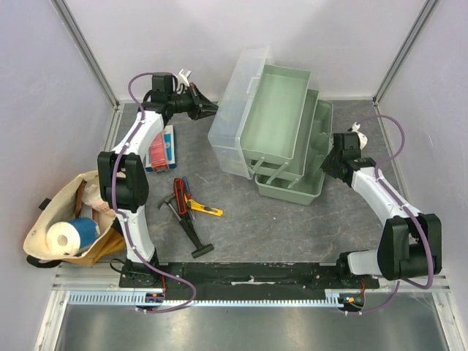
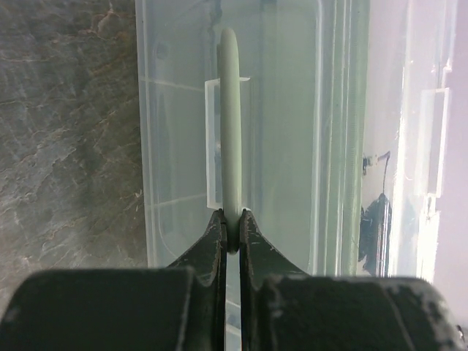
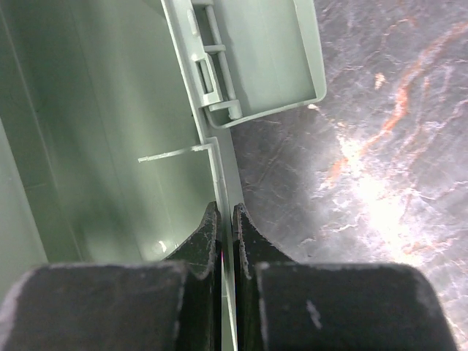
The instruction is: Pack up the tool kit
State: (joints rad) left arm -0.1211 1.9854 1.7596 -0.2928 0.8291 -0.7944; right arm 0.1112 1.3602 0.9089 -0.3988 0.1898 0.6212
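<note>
Cloth bag (image 1: 36, 238), tan, slumps at the far left edge of the desk (image 1: 292, 234) with a white paper roll (image 1: 62, 238) lying in its mouth. Just to its right rises the left arm (image 1: 131, 168), reaching away towards the back of the desk. A flat red-and-blue packet (image 1: 162, 148) lies beside that arm.

Nearer the front, several hand tools lie loose on the desk in a tight cluster, among them a red-black cutter (image 1: 180, 191), a black hammer (image 1: 188, 228) angled towards the front edge, and a yellow knife (image 1: 207, 210) just right of the cutter.

Right of centre sits the pale-green toolbox (image 1: 292, 191), opened out, its trays (image 1: 281, 110) stepped upward and back. Its clear lid (image 1: 234, 110) stands on the left side. The left jaws are clenched on the lid's pale-green handle (image 2: 231, 110), with the fingers (image 2: 212, 245) pressing it from both sides.

On the toolbox's right side, the right arm (image 1: 380, 194) reaches in from the front right corner. The right jaws are clamped on the thin green rim (image 3: 225, 168) of the toolbox, one finger inside the wall and one outside.
</note>
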